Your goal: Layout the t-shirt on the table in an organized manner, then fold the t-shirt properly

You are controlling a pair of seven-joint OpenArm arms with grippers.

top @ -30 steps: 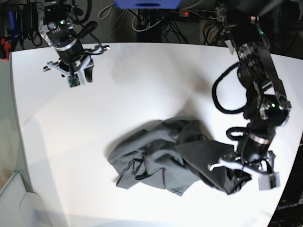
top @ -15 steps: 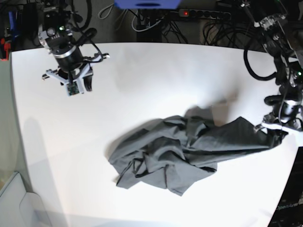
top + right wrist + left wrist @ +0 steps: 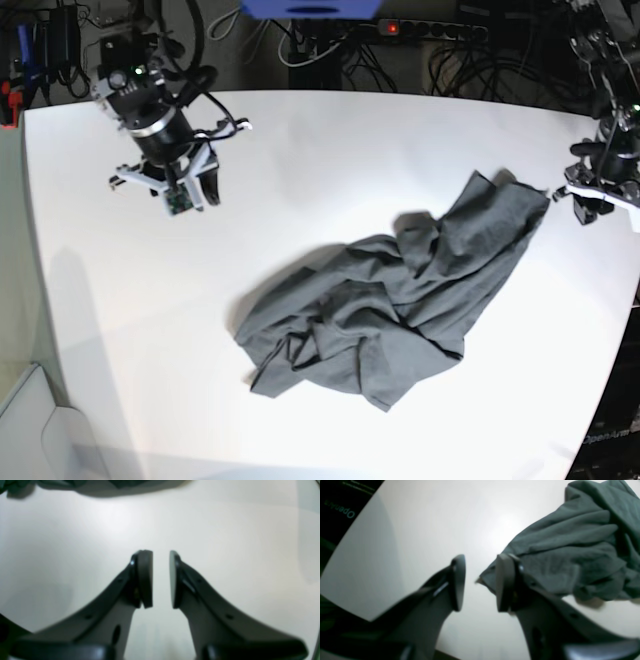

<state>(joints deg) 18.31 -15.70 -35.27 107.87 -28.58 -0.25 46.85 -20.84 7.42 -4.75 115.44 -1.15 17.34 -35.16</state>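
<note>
**Layout step: shirt still bunched, neither arm gripping**

Judging by the cloth, the spreading-out phase is in hand and folding hasn't started. The t-shirt (image 3: 390, 300) is lying crumpled across centre to lower centre of the base frame on the table (image 3: 300, 150), with one flap reaching toward the upper right and ending just beside the left gripper (image 3: 598, 200).

Left gripper (image 3: 477, 582): fingers are standing apart with bare table showing between them. A corner of the shirt is sitting right against the outer face of the right-hand pad (image 3: 503, 582) in that frame, but nothing is between the pads, so it's released, not grasping.

Right gripper (image 3: 161, 578): hovering over bare table at upper left of the base frame, well apart from the shirt. A narrow gap is showing between the pads, nothing in it. Empty.

Next move, as I read it: pick an identifiable edge (hem or shoulder) out of the bunched mass at lower centre and pull it away from the stretched flap. Probably needs the right arm coming in.

View differences:
- Base is giving the whole shirt outline; the wrist views aren't.
- Left wrist is showing the pad-to-cloth relation, which is too small in base.
- Right wrist is catching only a sliver of cloth along its top edge.
</note>
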